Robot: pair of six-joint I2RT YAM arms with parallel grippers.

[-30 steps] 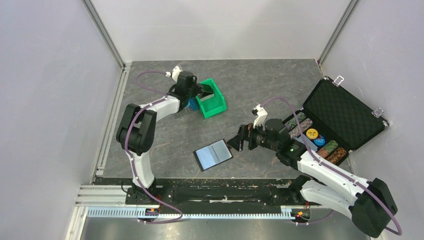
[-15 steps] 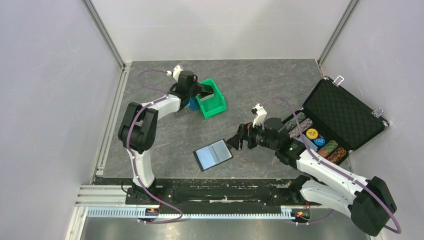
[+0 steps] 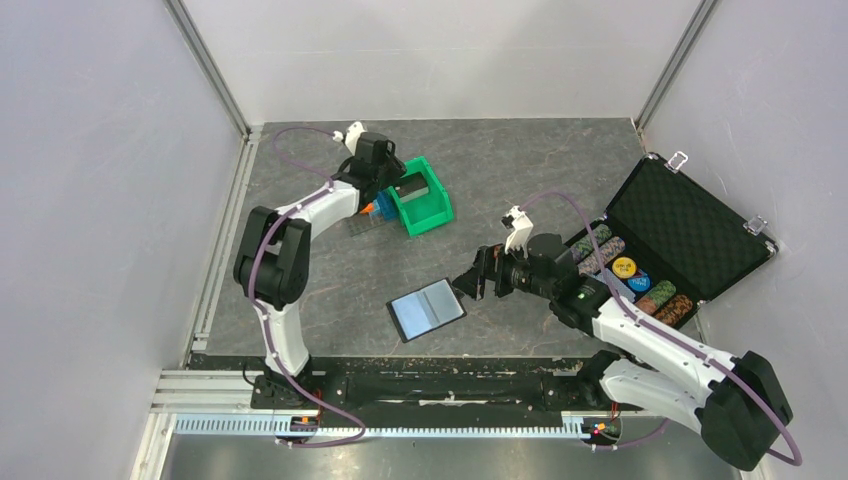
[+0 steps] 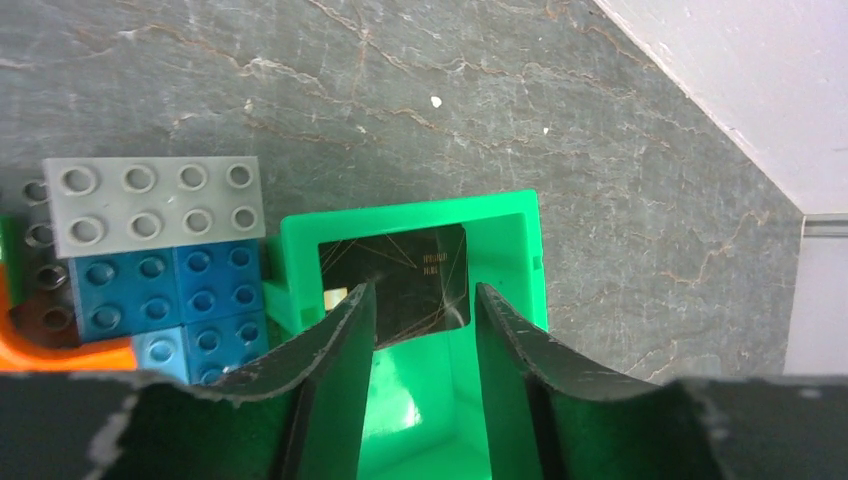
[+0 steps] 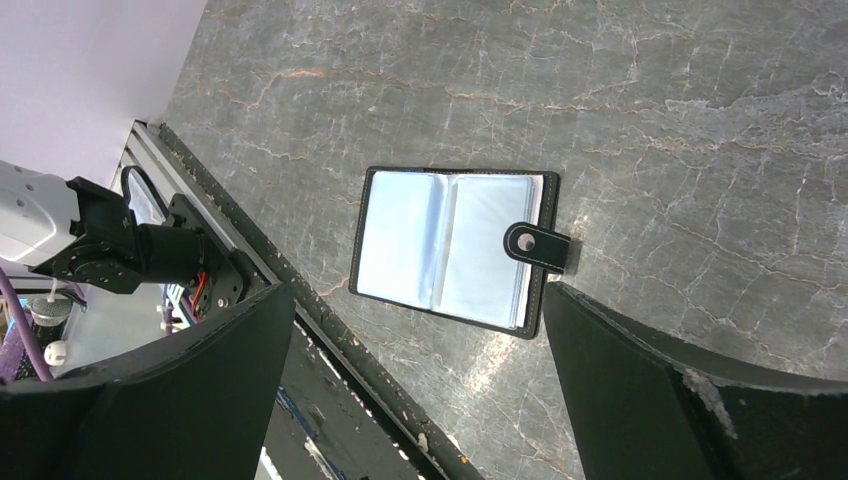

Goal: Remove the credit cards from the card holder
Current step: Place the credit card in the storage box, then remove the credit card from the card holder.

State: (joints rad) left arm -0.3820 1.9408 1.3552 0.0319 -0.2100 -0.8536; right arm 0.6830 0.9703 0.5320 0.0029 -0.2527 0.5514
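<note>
We judged the task close to done. The card holder (image 5: 455, 248) lay open and flat on the grey table (image 3: 520, 160), a little below the centre of the overhead frame. In the right wrist view both of its clear pockets looked pale and empty, with no dark card showing. Its snap tab (image 5: 538, 246) was folded out to the right. We could not tell whether further sleeves lay underneath the two on show.

In the upper left of the overhead view, the left gripper (image 4: 425, 300) hung over the green bin (image 4: 500, 215). Its fingers were spread apart and nothing was pinched between them. Past them a black credit card (image 4: 395, 275) rested inside the bin, wider than the gap between the fingers, so we read it as dropped and not held. Whether more cards lay beneath it, the view did not show. Grey and blue building bricks (image 4: 150, 205) sat just beside the bin, on its left in the left wrist view.

The right gripper (image 5: 415, 290) hovered near the holder's right edge, jaws wide open and touching nothing.

What was left, in our judgement, was a check for hidden sleeves and clearing both arms away.
</note>
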